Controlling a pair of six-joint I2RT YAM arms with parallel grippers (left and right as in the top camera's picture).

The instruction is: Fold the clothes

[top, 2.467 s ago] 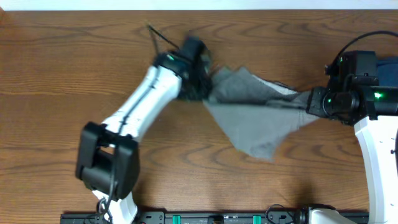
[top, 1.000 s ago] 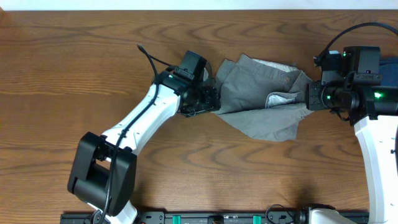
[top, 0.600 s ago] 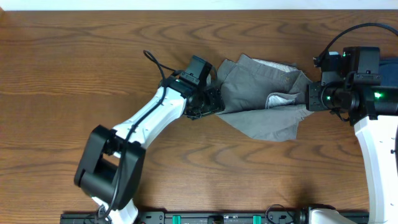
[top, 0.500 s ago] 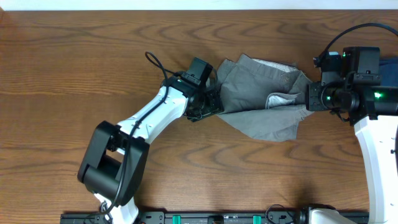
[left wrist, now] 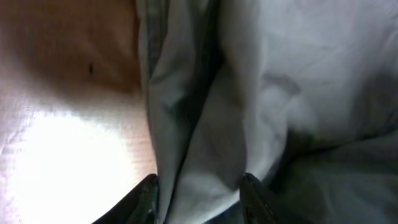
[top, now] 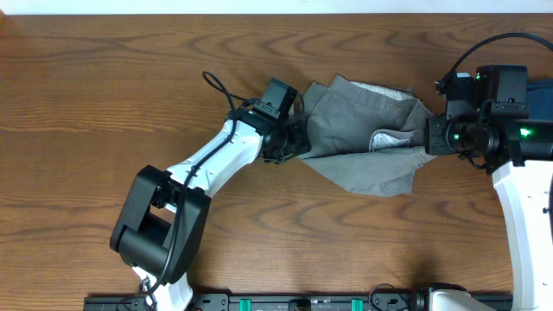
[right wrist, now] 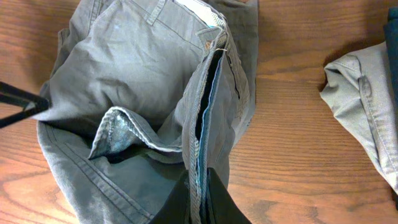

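The grey shorts (top: 363, 147) lie crumpled on the wooden table between my two arms, with the pale waistband lining showing near the right side. My left gripper (top: 294, 138) is at the shorts' left edge. In the left wrist view its fingers (left wrist: 199, 196) are closing on a thick fold of the grey cloth (left wrist: 205, 93) between them. My right gripper (top: 429, 136) is at the shorts' right edge. In the right wrist view it (right wrist: 200, 199) is shut on the open fly edge of the shorts (right wrist: 143, 74), well above the table.
Another grey garment (right wrist: 367, 106) lies on the table just right of the shorts, with a dark blue item at the view's far right edge. The table's (top: 104, 86) back edge runs along the top of the overhead view.
The shorts, stretched out between the grippers 2.5 s ago, now lie bunched on the table. My left arm's elbow has swung right and its gripper has edged toward the shorts. The right arm has barely moved.
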